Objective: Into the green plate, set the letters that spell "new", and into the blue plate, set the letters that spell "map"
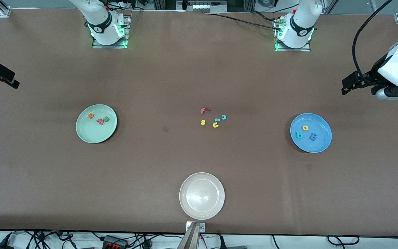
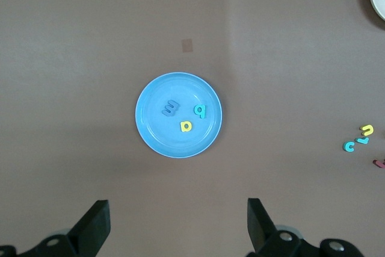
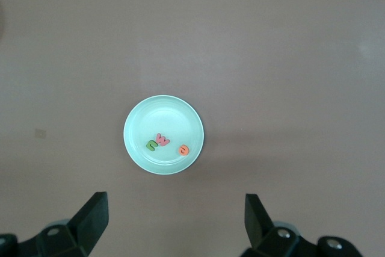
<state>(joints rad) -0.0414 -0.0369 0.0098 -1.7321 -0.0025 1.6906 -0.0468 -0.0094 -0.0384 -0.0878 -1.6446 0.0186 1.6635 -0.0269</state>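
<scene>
The green plate (image 1: 93, 134) lies toward the right arm's end of the table and holds the orange e (image 1: 91, 115), pink w (image 1: 100, 121) and green n (image 1: 106, 119). In the blue plate (image 1: 320, 125), toward the left arm's end, lie the yellow a (image 1: 305, 127), teal b (image 1: 299, 135) and blue m (image 1: 313, 137). My left gripper (image 1: 344, 86) hangs open and empty high above the table's end past the blue plate (image 2: 162, 139). My right gripper (image 1: 16, 79) hangs open and empty high above the table's end past the green plate (image 3: 162, 115).
A whitish-beige plate (image 1: 202, 195) sits near the table's front edge at mid-table. Loose letters lie in a cluster at the table's middle: red f (image 1: 204, 110), yellow s (image 1: 203, 122), yellow u (image 1: 216, 125), teal c (image 1: 224, 117).
</scene>
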